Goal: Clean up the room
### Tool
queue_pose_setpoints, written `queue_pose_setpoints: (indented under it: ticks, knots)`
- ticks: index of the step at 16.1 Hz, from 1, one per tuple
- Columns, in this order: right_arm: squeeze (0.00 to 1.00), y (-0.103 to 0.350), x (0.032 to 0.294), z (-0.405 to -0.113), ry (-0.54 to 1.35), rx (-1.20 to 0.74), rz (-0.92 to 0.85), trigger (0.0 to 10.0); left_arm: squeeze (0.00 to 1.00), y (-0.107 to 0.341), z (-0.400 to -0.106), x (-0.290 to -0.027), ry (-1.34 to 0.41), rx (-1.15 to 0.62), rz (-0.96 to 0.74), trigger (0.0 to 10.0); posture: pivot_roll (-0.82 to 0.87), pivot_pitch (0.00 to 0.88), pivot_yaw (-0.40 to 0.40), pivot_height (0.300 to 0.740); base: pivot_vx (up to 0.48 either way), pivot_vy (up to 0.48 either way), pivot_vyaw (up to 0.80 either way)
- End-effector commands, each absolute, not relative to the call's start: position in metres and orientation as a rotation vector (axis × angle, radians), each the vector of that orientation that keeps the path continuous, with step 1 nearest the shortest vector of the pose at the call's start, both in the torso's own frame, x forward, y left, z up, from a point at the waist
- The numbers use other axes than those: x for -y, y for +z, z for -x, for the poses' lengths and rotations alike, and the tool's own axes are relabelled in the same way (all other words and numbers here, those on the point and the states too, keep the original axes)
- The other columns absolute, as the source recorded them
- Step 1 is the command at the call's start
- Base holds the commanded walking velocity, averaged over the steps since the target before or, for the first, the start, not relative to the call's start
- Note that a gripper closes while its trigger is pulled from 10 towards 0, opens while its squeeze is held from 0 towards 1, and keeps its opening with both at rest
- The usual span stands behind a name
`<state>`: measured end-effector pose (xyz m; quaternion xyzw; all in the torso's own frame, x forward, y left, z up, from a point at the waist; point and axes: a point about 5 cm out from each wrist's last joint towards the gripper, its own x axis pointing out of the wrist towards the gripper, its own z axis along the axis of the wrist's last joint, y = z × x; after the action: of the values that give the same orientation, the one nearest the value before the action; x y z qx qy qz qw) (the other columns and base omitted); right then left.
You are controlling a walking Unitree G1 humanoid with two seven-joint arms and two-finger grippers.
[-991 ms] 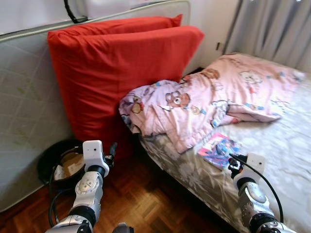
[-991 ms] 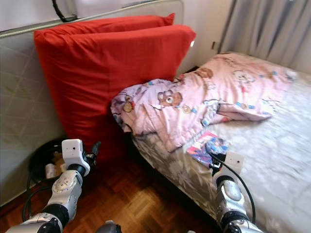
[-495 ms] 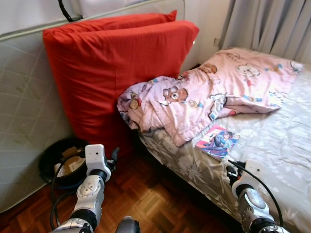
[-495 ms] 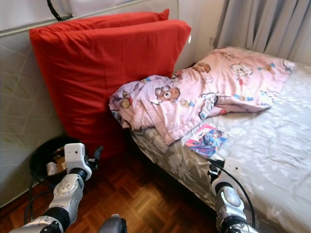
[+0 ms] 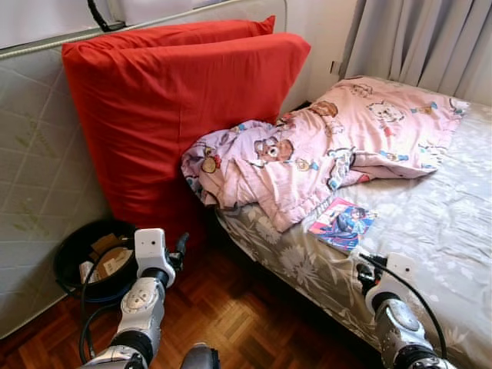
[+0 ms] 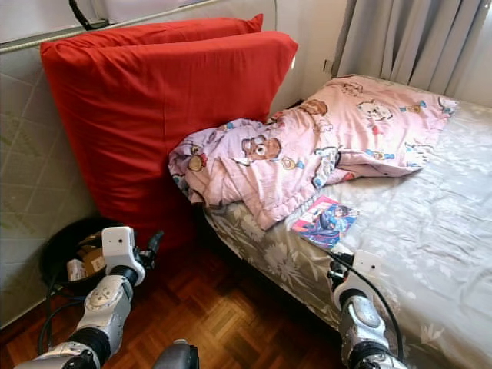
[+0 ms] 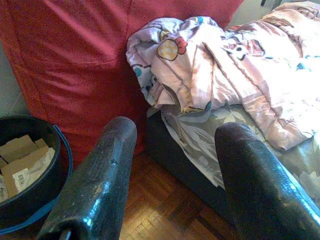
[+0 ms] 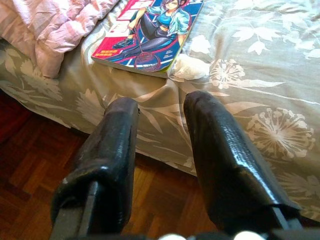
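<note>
Right gripper (image 8: 160, 145) spread wide, empty, still near comic book (image 5: 343, 224) on bed (image 5: 453, 207). Left gripper (image 7: 175, 170) spread, idle by bin (image 5: 73, 254). Grab book next, likely.

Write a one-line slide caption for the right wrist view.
Open right gripper hovers at the bed edge, pointing toward a comic book.

No words I can read.
The comic book (image 8: 149, 33) ahead of my fingers has small print on its cover, and the box label in the black bin (image 7: 30, 190) is too blurred to read.
</note>
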<state>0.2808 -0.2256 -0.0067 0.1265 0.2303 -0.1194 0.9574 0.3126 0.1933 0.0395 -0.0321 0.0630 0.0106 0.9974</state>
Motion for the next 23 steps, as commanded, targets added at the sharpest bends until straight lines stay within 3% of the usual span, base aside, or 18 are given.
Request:
queue_pose_setpoints:
  ticks: [1, 7, 23]
  knots:
    - [0.0, -0.0046, 0.2236, -0.2842, -0.238, -0.469, -0.264, 10.0, 0.0, 0.0427, -0.316, -0.1962, 0.032, -0.127, 0.078, 10.0, 0.01, 0.0, 0.007, 0.653, 0.0, 0.0, 0.0]
    - [0.0, -0.0042, 0.2237, -0.2846, -0.24, -0.467, -0.266, 10.0, 0.0, 0.0419, -0.3158, -0.1964, 0.033, -0.132, 0.08, 10.0, 0.01, 0.0, 0.008, 0.653, 0.0, 0.0, 0.0]
    - [0.0, -0.0044, 0.2305, -0.2823, -0.243, -0.469, -0.267, 10.0, 0.0, 0.0382, -0.3133, -0.1983, 0.042, -0.154, 0.074, 10.0, 0.01, 0.0, 0.01, 0.653, 0.308, 0.0, 0.0]
